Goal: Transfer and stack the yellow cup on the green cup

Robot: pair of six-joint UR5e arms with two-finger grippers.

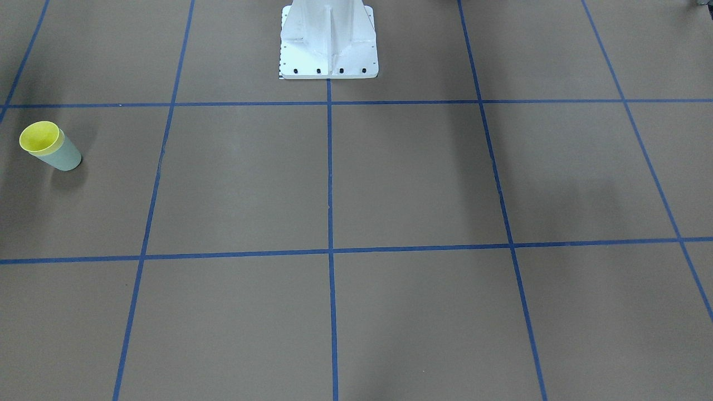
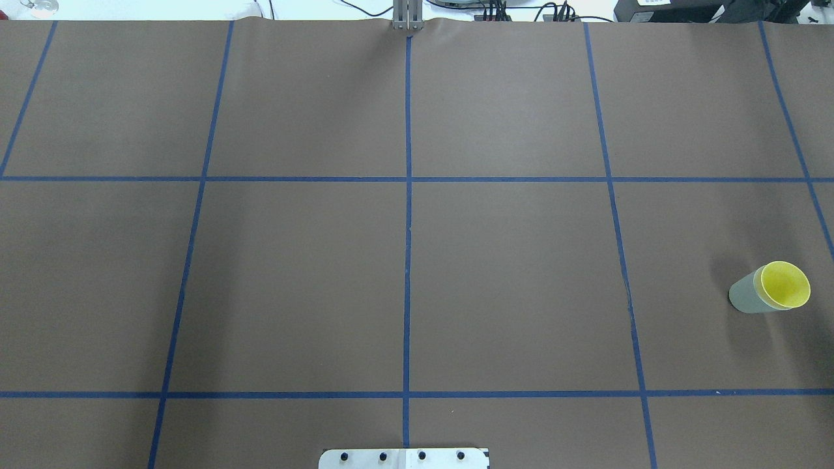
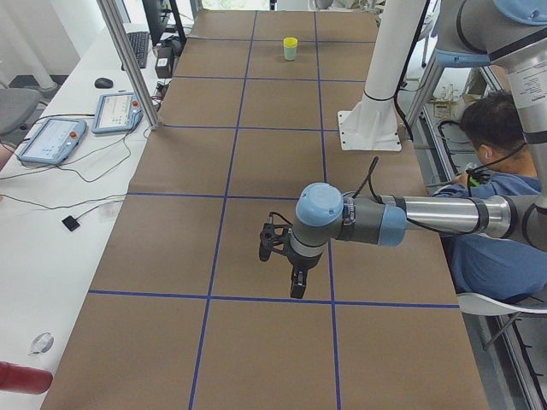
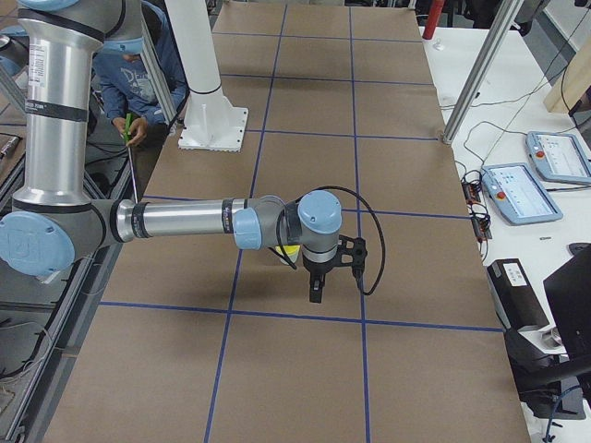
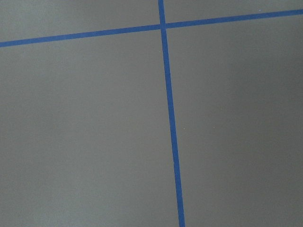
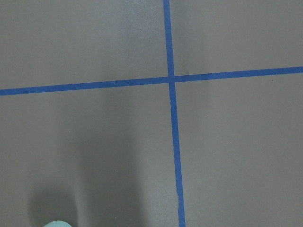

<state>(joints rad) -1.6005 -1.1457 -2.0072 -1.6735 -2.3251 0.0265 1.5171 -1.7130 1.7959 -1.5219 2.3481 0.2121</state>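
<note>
Jaws first: the left gripper [image 3: 296,282] and the right gripper [image 4: 315,291] each hang fingers-down over the brown paper-covered table [image 2: 508,273]. They show only from the table's ends, so it cannot be told whether their jaws are spread or pressed together. Nothing is seen in either one's grasp. Both wrist cameras show bare brown surface crossed by blue tape lines [image 5: 171,132], with a sliver of pale green at the bottom edge of the right wrist view.

At the robot's right end of the table, the yellow cup [image 2: 785,284], a small bright tapered plastic tumbler, sits upright, nested inside the green cup [image 2: 746,296], a pale mint matte plastic tumbler of the same shape. Only the yellow rim band shows above the green rim. By that layout, the stack looks complete.

Both cups are probably light, stiff, thin-walled and smooth, so easy to tip or let slip. The surest hold would be a pinch on the yellow wall at the rim, though the nested pair may lift as one.
</note>
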